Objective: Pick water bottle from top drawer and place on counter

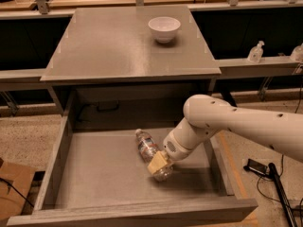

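The water bottle (147, 146) lies in the open top drawer (99, 174), right of its middle, with its white cap pointing to the back left. My gripper (158, 164) reaches down into the drawer from the right and sits over the bottle's base end, touching it. The bottle's base is partly hidden behind the gripper. The grey counter (113, 46) is above the drawer, farther back.
A white bowl (164, 28) stands on the counter at the back right. A pump dispenser bottle (256, 52) stands on a shelf at the right. A cardboard box (12, 193) and cables lie on the floor beside the drawer.
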`<move>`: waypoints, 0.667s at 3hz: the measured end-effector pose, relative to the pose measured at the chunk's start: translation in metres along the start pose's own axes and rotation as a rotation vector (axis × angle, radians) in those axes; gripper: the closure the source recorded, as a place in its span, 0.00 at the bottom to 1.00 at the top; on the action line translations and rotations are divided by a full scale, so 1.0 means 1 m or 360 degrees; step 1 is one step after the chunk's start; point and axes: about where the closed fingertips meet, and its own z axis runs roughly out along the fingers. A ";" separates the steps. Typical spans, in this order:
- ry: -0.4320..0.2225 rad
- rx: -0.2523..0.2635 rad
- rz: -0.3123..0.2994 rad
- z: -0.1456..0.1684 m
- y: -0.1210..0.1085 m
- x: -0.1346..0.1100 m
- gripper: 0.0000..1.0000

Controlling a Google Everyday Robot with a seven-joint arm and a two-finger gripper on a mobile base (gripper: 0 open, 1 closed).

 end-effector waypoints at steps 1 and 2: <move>-0.0119 -0.0044 -0.0002 -0.013 -0.001 -0.004 0.95; -0.0225 -0.0050 -0.0154 -0.055 0.010 -0.020 1.00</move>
